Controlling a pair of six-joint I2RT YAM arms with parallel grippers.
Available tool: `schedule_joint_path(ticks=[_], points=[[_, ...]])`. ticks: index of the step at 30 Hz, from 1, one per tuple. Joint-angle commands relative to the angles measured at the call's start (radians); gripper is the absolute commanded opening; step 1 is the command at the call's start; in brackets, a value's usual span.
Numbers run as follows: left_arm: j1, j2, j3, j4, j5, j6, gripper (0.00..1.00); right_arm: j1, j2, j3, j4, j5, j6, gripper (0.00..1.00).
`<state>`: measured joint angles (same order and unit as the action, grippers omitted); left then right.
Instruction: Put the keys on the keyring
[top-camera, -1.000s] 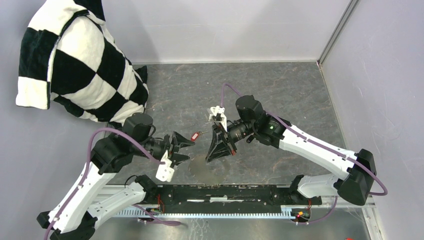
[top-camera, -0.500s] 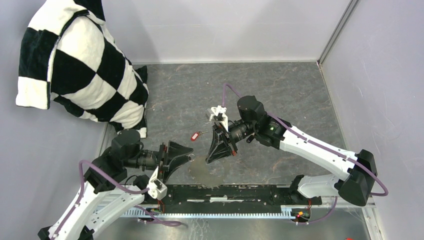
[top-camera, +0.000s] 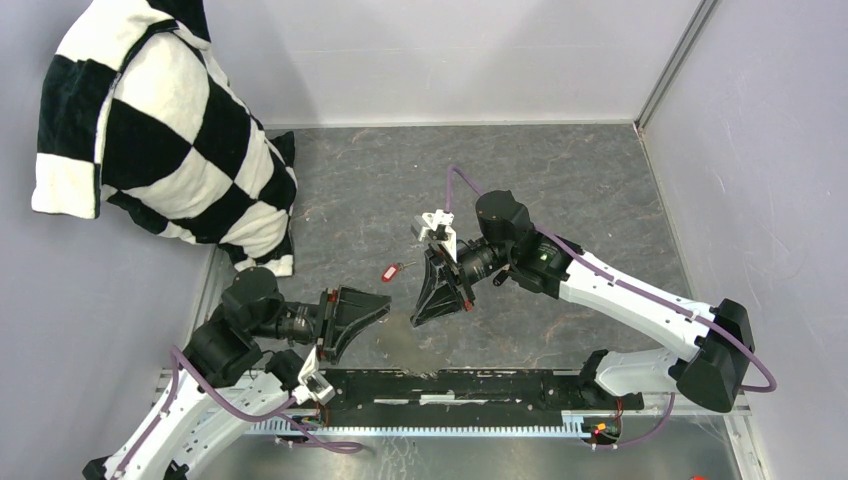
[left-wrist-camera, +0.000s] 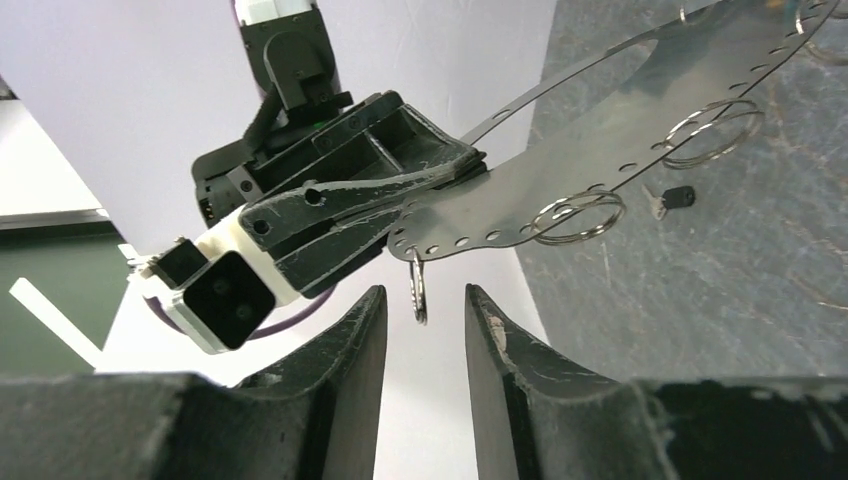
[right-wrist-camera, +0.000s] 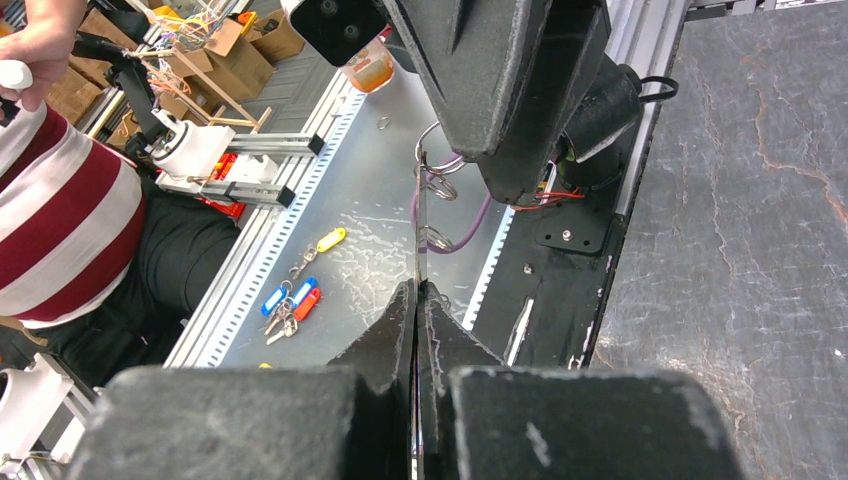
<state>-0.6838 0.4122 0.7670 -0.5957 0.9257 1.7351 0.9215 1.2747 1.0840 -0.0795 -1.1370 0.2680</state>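
My right gripper is shut on the keyring, a flat silvery oval loop with punched holes, held above the table and seen edge-on as the keyring in the right wrist view. Small split rings hang from it. One small ring dangles between the fingertips of my left gripper, which stands open and apart from it. In the top view my left gripper sits just left of the right one. A red-tagged key lies on the table behind them. A black-headed key lies on the table beyond the loop.
A black-and-white checked cushion leans in the back left corner. Grey walls close the back and the right side. A black rail runs along the near edge. Spare tagged keys lie on a metal shelf beyond the table edge.
My left gripper has shifted only slightly, and its jaws have narrowed. The right arm and the keyring have hardly moved.
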Motion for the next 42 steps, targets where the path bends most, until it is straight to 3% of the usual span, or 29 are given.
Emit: schedule_joint_path(ticks=[1, 14, 23, 29, 34, 42], points=[[0.003, -0.015, -0.002, 0.074, 0.056, 0.084, 0.4, -0.003, -0.006, 0.011, 0.045, -0.021, 0.012, 0.0], [0.003, -0.023, 0.015, -0.046, 0.066, 0.235, 0.23, -0.004, 0.002, 0.03, 0.027, 0.0, 0.005, 0.01], [0.003, -0.021, 0.018, -0.046, 0.04, 0.254, 0.02, -0.005, -0.002, 0.026, -0.007, 0.031, -0.013, 0.0], [0.003, -0.016, 0.012, -0.087, -0.044, 0.337, 0.02, -0.02, 0.007, 0.045, -0.088, 0.085, -0.064, 0.0], [0.003, 0.013, 0.02, -0.169, -0.168, 0.394, 0.02, -0.025, 0.036, 0.111, -0.253, 0.211, -0.165, 0.0], [0.003, 0.074, 0.055, -0.331, -0.291, 0.44, 0.02, -0.026, 0.053, 0.135, -0.307, 0.3, -0.189, 0.0]])
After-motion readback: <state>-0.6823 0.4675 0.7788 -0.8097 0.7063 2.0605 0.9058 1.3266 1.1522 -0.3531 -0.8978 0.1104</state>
